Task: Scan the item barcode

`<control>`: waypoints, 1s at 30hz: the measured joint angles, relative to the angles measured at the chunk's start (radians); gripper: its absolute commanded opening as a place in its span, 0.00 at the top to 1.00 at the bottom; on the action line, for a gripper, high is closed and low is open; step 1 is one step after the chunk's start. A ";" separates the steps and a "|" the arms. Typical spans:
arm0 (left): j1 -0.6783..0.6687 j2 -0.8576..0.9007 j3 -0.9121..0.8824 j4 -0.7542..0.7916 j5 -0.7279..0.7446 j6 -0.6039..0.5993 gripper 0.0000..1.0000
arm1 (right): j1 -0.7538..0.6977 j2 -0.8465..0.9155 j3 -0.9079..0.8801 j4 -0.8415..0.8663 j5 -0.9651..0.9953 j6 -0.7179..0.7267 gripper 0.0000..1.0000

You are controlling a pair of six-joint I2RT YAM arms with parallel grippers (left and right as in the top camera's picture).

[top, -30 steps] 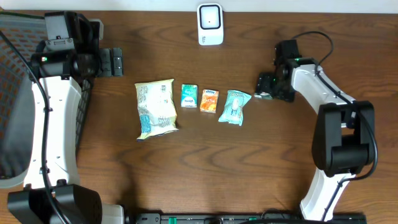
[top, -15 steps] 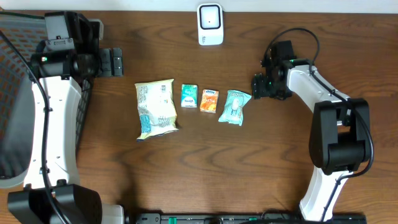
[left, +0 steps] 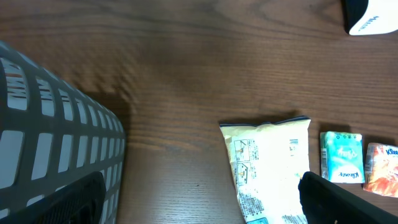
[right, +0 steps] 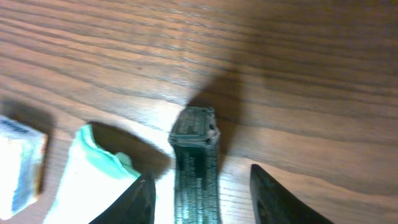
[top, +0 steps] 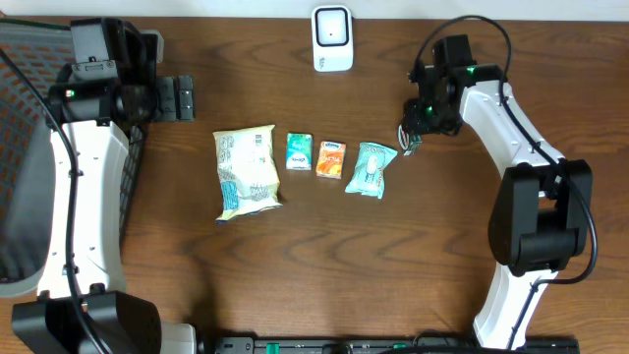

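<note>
Straddling a slim dark pack (right: pixel 194 155) just right of the teal pouch (top: pixel 371 168), the R gripper (top: pixel 410 136) has fingers apart, not yet touching it; best to close square on its sides w/o nudging the pouch. Farther back over the wood table (top: pixel 295 275), the L gripper (top: pixel 179 98) hangs w/ fingers spread wide, white scanner (top: pixel 332 38) at the far edge.

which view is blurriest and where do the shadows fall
Right wrist view is softest, the teal packet smeared with dark shadow along its edge; left wrist view is sharper, the basket shading the table beside it; overhead is crisp and evenly lit.
</note>
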 measured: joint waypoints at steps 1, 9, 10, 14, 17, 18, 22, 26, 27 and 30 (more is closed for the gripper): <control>0.000 0.000 0.000 0.000 0.000 0.000 0.03 | 0.000 0.000 0.000 -0.002 -0.010 -0.001 0.53; 0.000 0.000 0.000 0.000 0.000 0.000 0.02 | 0.000 0.033 0.000 -0.008 -0.039 -0.011 0.56; 0.000 0.000 0.000 0.000 0.000 0.000 0.03 | 0.000 0.043 0.000 -0.010 -0.040 -0.012 0.67; 0.000 0.000 0.000 0.000 0.000 0.000 0.02 | 0.000 0.074 -0.001 -0.014 -0.043 -0.019 0.85; 0.000 0.000 0.000 0.000 0.000 0.000 0.02 | -0.001 0.075 -0.001 -0.013 -0.043 -0.021 0.99; 0.000 0.000 0.000 0.000 0.000 0.000 0.02 | -0.001 0.075 -0.001 -0.014 -0.044 -0.023 0.99; 0.000 0.000 0.000 0.000 0.000 0.000 0.02 | -0.003 0.074 -0.001 -0.020 -0.064 -0.018 0.99; 0.000 0.000 0.000 0.000 0.000 0.000 0.02 | -0.015 0.072 -0.001 -0.029 -0.169 -0.019 0.99; 0.000 0.000 0.000 0.000 0.000 0.000 0.02 | -0.024 0.071 -0.001 -0.029 -0.216 -0.021 0.99; 0.000 0.000 0.000 0.000 0.000 0.000 0.02 | -0.075 0.056 -0.001 -0.032 -0.400 -0.029 0.99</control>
